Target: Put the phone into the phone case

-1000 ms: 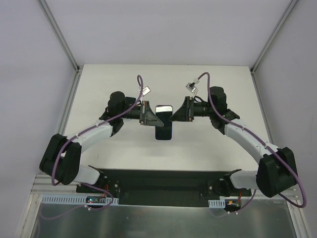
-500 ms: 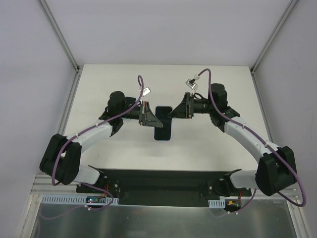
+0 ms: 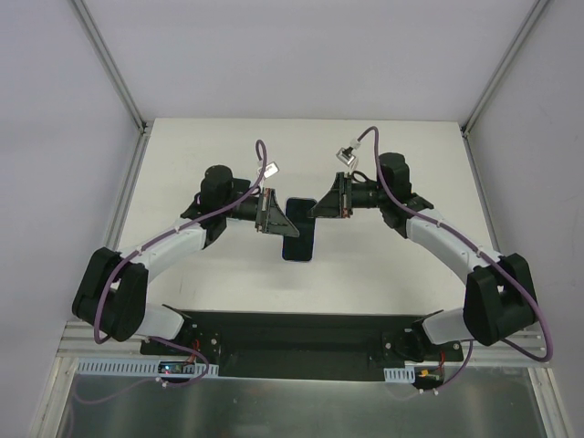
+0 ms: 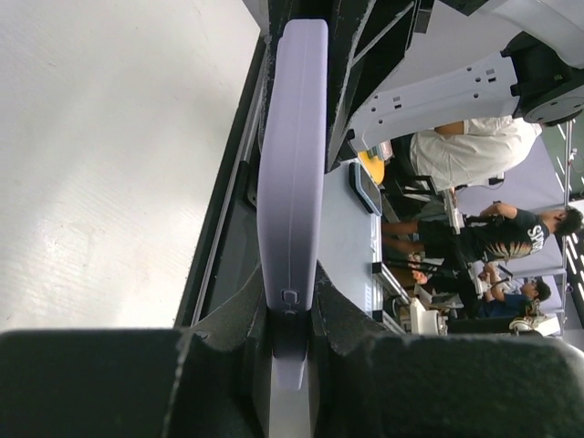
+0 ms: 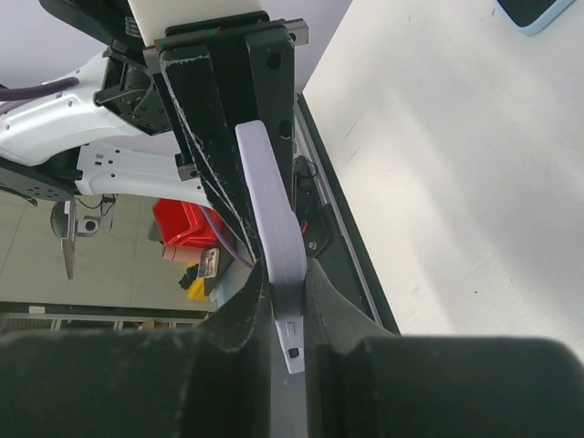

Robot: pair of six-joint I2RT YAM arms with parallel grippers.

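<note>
TWO ARMS, ONE CASE: A lavender phone case [image 4: 292,164] hangs above the white surface [image 3: 392,265], clamped from opposite sides. Both wrist cameras see it edge-on as a slim, matte, round-cornered strip with a small square cut-out near each grip. It lies roughly level with the surface rather than upright. The left pincer [image 4: 290,319] is closed down to the thickness of the case's rim on one long side. The right pincer [image 5: 285,301] is closed just as narrowly on the other, and the two face each other. From overhead the case reads as a dark rectangle midway between the arms; whether anything sits inside it cannot be told. A phone [image 5: 540,13], dark-faced with a pale blue rim, lies flat on the surface, with only its corner showing in the right wrist view.
</note>
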